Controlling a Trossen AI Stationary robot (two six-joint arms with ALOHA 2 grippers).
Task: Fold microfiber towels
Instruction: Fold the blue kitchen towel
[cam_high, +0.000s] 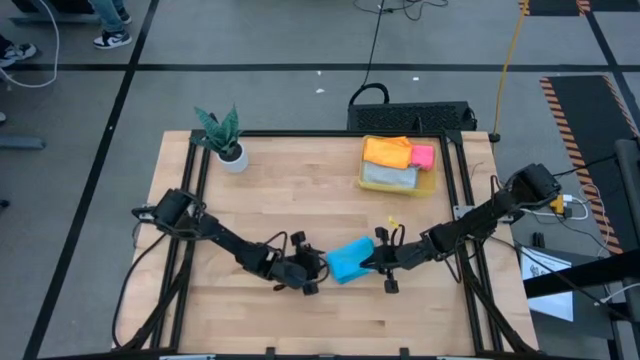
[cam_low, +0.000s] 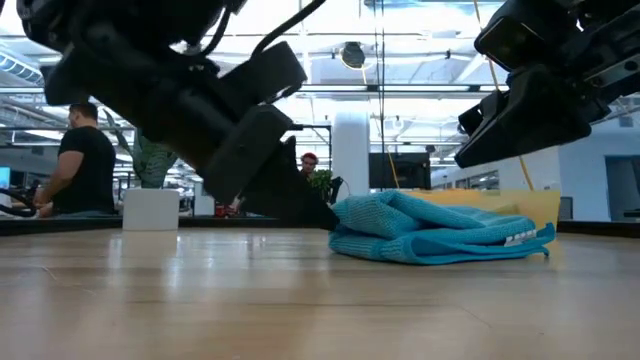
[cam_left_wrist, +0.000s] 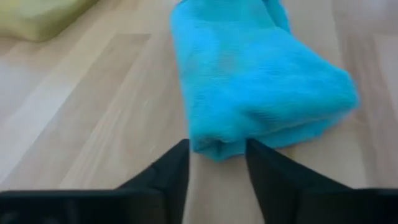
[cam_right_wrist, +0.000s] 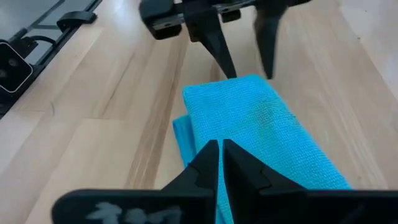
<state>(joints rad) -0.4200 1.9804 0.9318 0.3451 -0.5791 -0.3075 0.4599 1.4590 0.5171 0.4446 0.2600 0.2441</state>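
Note:
A bright blue microfiber towel (cam_high: 348, 262), folded into a thick bundle, lies on the wooden table near its front middle. My left gripper (cam_left_wrist: 217, 152) is open at the towel's left end, one fingertip on either side of the folded corner (cam_left_wrist: 214, 146). My right gripper (cam_right_wrist: 222, 152) is shut and hangs above the towel's right part, clear of it in the low view (cam_low: 500, 120). The orange, pink and grey towels lie in the yellow bin (cam_high: 430, 188) at the back right. My left gripper comes in slanting down from the table's left, its open fingers (cam_right_wrist: 224, 59) on either side of the towel's folded end (cam_right_wrist: 249, 84). I cannot tell whether they touch the cloth. The towel lies flat on the table.
A potted plant (cam_high: 225, 140) stands at the table's far left corner. The yellow bin shows behind the towel in the low view (cam_low: 530, 200). Bare wood lies along the front edge and the far middle. People are in the room beyond the table.

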